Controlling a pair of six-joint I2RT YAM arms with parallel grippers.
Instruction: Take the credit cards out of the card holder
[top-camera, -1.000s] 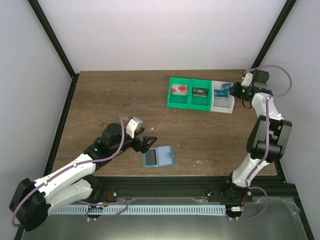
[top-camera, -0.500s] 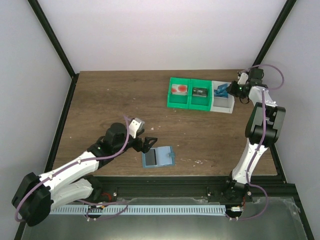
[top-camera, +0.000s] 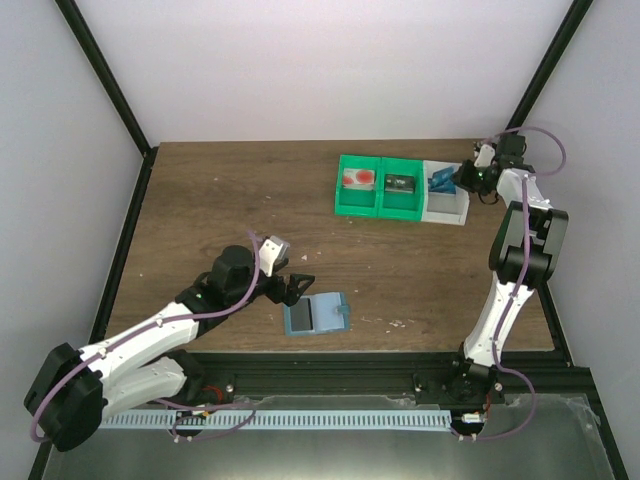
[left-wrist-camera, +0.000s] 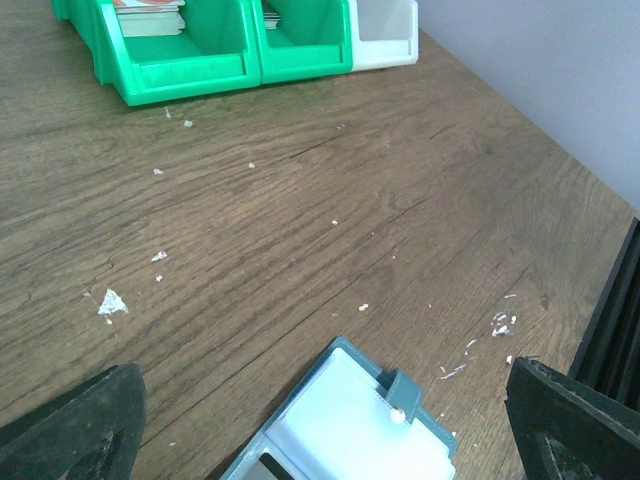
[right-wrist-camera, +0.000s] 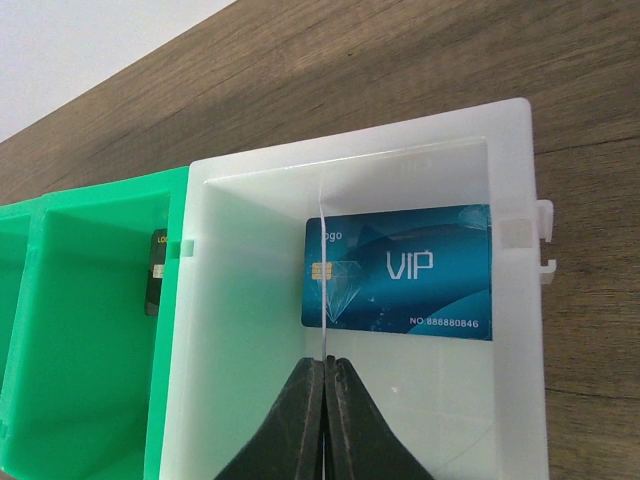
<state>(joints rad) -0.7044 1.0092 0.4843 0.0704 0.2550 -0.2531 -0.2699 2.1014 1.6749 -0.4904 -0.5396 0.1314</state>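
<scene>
The card holder (top-camera: 316, 315) is a light-blue wallet lying open near the table's front edge. In the left wrist view its clear pocket panel and snap tab (left-wrist-camera: 350, 425) lie between my fingers. My left gripper (top-camera: 291, 288) (left-wrist-camera: 320, 405) is open and empty, just left of the wallet and well above it. My right gripper (top-camera: 464, 179) (right-wrist-camera: 327, 366) is over the white bin (top-camera: 446, 209) and is shut on a thin credit card (right-wrist-camera: 324, 280) seen edge-on. A blue VIP card (right-wrist-camera: 402, 270) leans against the back wall of that bin.
Two green bins (top-camera: 380, 188) stand left of the white bin. One holds a red card (top-camera: 357, 179), the other a dark card (top-camera: 401, 184) (right-wrist-camera: 155, 272). White crumbs (left-wrist-camera: 110, 302) dot the wood. The black frame rail (left-wrist-camera: 610, 330) runs along the near edge.
</scene>
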